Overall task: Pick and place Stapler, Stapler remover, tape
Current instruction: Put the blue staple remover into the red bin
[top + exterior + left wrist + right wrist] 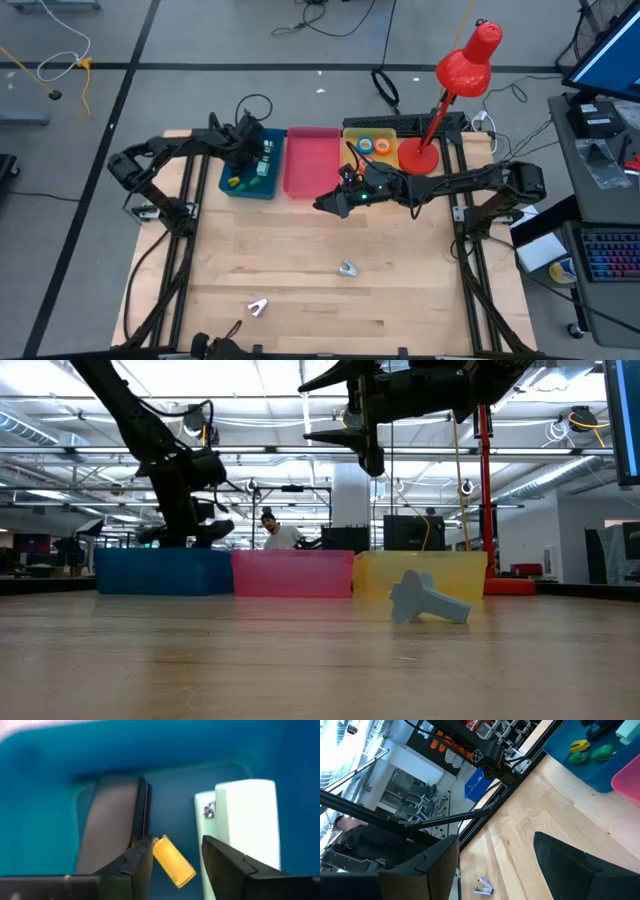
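High view, two staple removers (pixel 347 268), three bins (pixel 311 160), perhaps two tapes (pixel 373 146)

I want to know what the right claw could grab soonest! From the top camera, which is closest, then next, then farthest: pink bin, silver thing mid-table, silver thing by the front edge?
From the right claw:
1. Pink bin, right beside it.
2. Mid-table silver piece, toward the front.
3. Front-edge silver piece, farthest, front-left.

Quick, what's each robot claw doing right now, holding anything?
Left gripper: open, holding nothing, inside the blue plastic bin, fingers either side of a small yellow object.
Right gripper: open, empty, raised over the wooden table.
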